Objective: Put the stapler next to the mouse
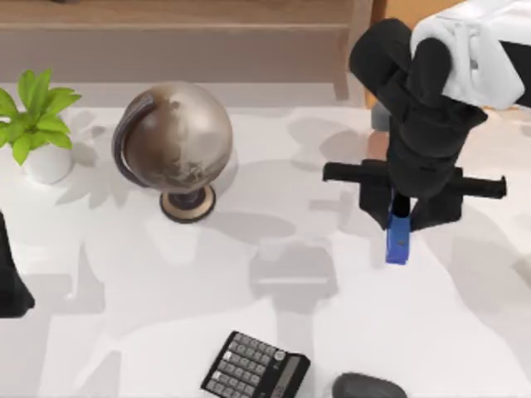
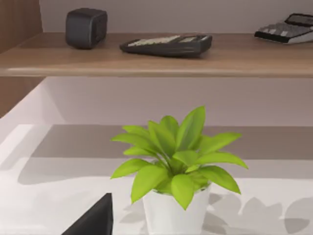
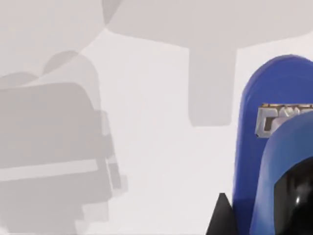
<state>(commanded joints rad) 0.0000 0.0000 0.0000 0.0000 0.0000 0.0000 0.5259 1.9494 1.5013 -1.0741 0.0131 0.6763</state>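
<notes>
While the white table [image 1: 465, 348] carries every object, items are listed in no strict order of size. AgileX right arm [image 1: 431, 99]: reaches in from the top view's upper right, its black wrist hanging over the right half of the table. Globe [image 1: 176, 139]: brown and silver, upright on a round base, left of centre. Potted plant [image 1: 37, 124]: green leaves in a white pot, at the far left edge (its leaves also face the left wrist camera [image 2: 176, 156]). Calculator [image 1: 255, 366]: black with grey keys, lying tilted at the near edge, just left of the mouse. Right gripper [image 1: 400, 217]: pointing down at the table, its 2 fingers clamped on the upper end of the stapler. Stapler [image 1: 397, 238]: bright blue bar, lengthwise away from the near edge, its lower end sticking out below the fingers; the right wrist view shows its blue body and metal insert [image 3: 266, 147] close against the dark finger. Whether it touches the table cannot be told. Mouse [image 1: 369, 386]: dark rounded oval at the near edge, well apart from the stapler. Left arm [image 1: 10, 282]: parked at the left edge; its pincer's state cannot be told.
</notes>
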